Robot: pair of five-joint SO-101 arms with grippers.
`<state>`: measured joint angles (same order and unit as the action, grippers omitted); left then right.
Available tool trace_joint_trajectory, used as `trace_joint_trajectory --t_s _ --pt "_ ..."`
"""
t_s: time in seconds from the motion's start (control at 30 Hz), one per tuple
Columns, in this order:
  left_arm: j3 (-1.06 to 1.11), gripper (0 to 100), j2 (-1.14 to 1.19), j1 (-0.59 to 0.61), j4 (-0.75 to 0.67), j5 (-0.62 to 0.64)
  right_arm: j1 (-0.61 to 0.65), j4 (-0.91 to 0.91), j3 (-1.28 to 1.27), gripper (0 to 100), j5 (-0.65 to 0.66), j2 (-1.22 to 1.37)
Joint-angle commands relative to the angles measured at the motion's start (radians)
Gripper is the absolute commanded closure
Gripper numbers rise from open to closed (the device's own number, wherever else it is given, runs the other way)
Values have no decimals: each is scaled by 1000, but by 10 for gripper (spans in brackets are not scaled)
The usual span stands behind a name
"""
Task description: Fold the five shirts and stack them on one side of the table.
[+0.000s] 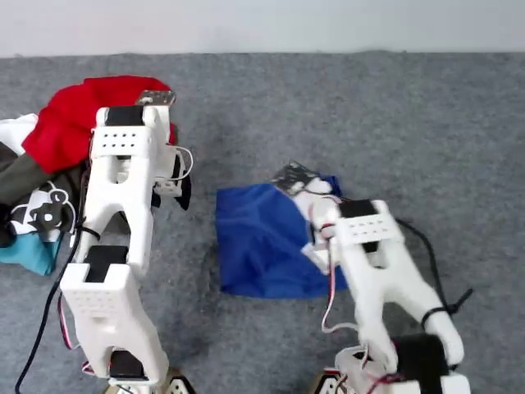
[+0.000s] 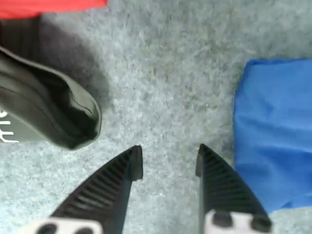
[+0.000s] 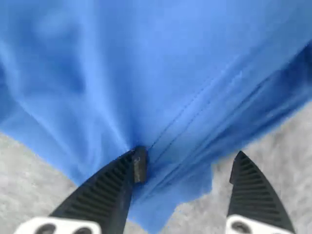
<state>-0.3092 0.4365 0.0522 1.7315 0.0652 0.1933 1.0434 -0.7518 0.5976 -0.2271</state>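
Fabric of blue shirt (image 3: 146, 73) lies under right hand (image 3: 189, 163), seemingly touching.

- No word, number or sign can be read anywhere.
- The dark shirt (image 2: 44, 107), just beyond the left pincer (image 2: 169, 156), bears white marks (image 2: 6, 127) at its edge, too cut off to read.

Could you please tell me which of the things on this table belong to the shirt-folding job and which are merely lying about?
Belong to the job:
blue shirt, lying mid-table
red shirt, white shirt, dark printed shirt and teal shirt, heaped together at one side

Merely there:
grey table covering
black cable trailing from an arm
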Motion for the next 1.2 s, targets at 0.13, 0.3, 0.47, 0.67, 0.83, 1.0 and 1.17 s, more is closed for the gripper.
trace_joint_trajectory --t_s 0.13,0.3,0.47,0.67,0.83,1.0,1.17 --pt "5 816 -48 2 -3 -11 -222 -13 -32 714 143 58" --pt "5 816 -48 0 -3 -11 -216 -2 -37 714 146 54" --pt "5 816 -48 0 -2 -11 -48 133 26 714 64 16" --pt "5 816 -48 0 -2 -11 73 331 210 712 18 -174" --pt "7 816 -48 0 0 -11 19 364 296 712 18 -245" --pt "7 816 -48 0 0 -11 -24 65 140 712 -37 -160" --pt "7 816 -48 0 3 -11 -16 -191 74 710 -227 -10"
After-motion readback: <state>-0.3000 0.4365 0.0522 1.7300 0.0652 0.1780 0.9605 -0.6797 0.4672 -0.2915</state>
